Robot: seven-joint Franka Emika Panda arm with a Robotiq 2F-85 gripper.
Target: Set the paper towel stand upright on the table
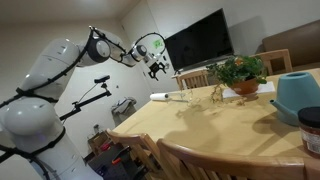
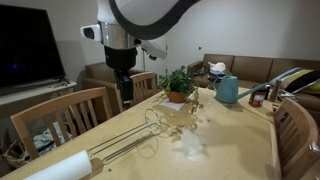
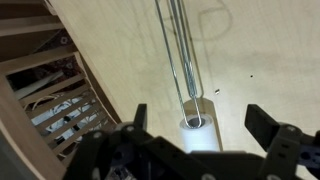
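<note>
Starting at the left, found the tool [image 1: 155, 68] hanging above the end of the bench [image 1: 190, 130], jaws wide apart and clamped on nothing. Confirmed the same from the wrist view, with the tool [image 3: 197, 118] gaping over bare wood and the rounded end of a white roll [image 3: 195, 128].

Moving right, found the paper towel stand [image 1: 203, 96] lying on its side on the bench top. Traced its thin post [image 2: 125, 143] flat along the wood, from the roll [image 2: 60, 167] to the ring base [image 2: 152, 122] tipped up on edge. Took the roll to be slipped over the post's tip, though could not tell for certain.

Judged the task barely begun: nothing gripped, nothing raised. Reckoned what remained was coming down, closing on the wire, swinging the post up onto the ring, then letting go.

Further right, noted a potted plant [image 1: 240, 72] near the ring base, then a teal watering can [image 1: 297, 92] and a dark jar [image 1: 312, 130] at the frame's edge. Judged the roll the likeliest nuisance to a clean grip, and the plant a possible crowding once the post swung up. Saw chair backs [image 2: 60, 112] along the bench's edge, well clear of the stand.
</note>
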